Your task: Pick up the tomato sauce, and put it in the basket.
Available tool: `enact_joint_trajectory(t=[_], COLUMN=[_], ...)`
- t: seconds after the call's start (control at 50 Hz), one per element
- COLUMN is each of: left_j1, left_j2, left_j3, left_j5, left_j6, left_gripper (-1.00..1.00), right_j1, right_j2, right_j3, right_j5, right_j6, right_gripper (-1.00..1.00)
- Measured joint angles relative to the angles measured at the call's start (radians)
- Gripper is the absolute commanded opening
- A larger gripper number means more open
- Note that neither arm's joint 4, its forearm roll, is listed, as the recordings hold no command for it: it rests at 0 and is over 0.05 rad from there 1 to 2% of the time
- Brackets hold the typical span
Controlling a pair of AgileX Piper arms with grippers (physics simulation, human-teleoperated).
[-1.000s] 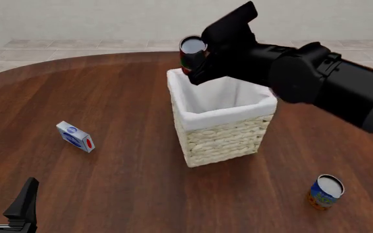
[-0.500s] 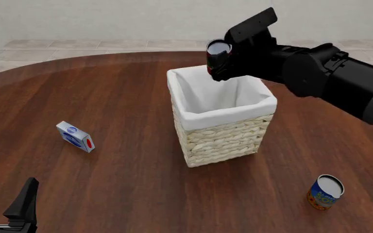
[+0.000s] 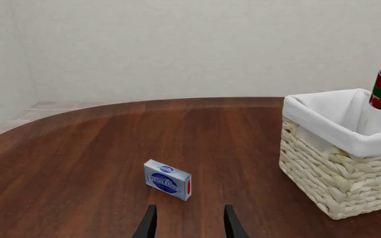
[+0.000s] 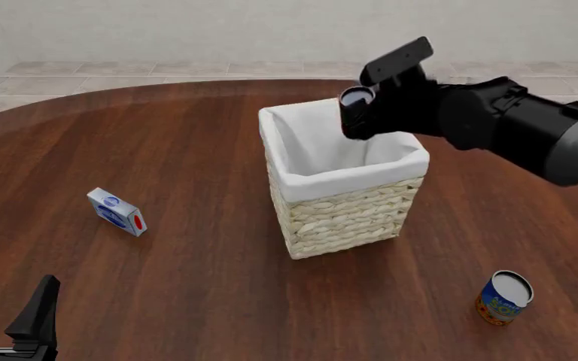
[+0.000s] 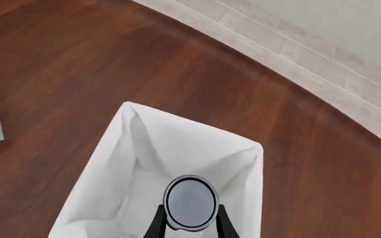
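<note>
1. The right hand (image 4: 361, 114) holds the tomato sauce (image 5: 190, 202) over the far right side of the basket (image 4: 345, 210).
2. The left hand (image 3: 189, 223) waits wide open, near and left.
3. Dropped off-centre, the can might hit the rim and fall onto the counter (image 4: 189, 150).
4. There is one basket, one sauce can, one blue can (image 4: 503, 297), one small box (image 4: 117, 211).

Glossy dark wood grain on the table (image 4: 189, 150), rough pale woven wicker on the basket (image 4: 345, 218) under smooth matt white cloth lining (image 4: 319, 154), dull silvery metal atop the tomato sauce (image 5: 190, 201).
</note>
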Motion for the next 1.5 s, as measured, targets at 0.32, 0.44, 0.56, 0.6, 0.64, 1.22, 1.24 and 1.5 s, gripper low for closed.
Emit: enact_joint_trajectory(t=[0.32,0.44,0.56,0.6,0.64,1.22,1.24,1.5], left_j1=[0.000,0.000,0.000,0.000,0.000,0.000,0.000,0.000], left_j2=[0.000,0.000,0.000,0.000,0.000,0.000,0.000,0.000], left_j3=[0.000,0.000,0.000,0.000,0.000,0.000,0.000,0.000], left_j5=[0.000,0.000,0.000,0.000,0.000,0.000,0.000,0.000], left_j6=[0.000,0.000,0.000,0.000,0.000,0.000,0.000,0.000], left_gripper=[1.00,1.00,1.00,1.00,1.00,1.00,1.00,1.00], right_j1=[-0.020,-0.022,-0.022,-0.022,-0.021,-0.012,-0.011,-0.007], right_j2=[0.078,0.101,0.120,0.126,0.132,0.151,0.151,0.150], right_j3=[-0.033,-0.039,-0.041,-0.041,-0.041,-0.041,-0.042,-0.063], right_j5=[0.027,0.033,0.037,0.037,0.037,0.038,0.038,0.050], right_j6=[-0.003,-0.002,-0.001,0.000,0.001,0.019,0.019,0.017], right_gripper=[-1.00,-1.00,-1.00,-1.00,-1.00,1.00,1.00,1.00])
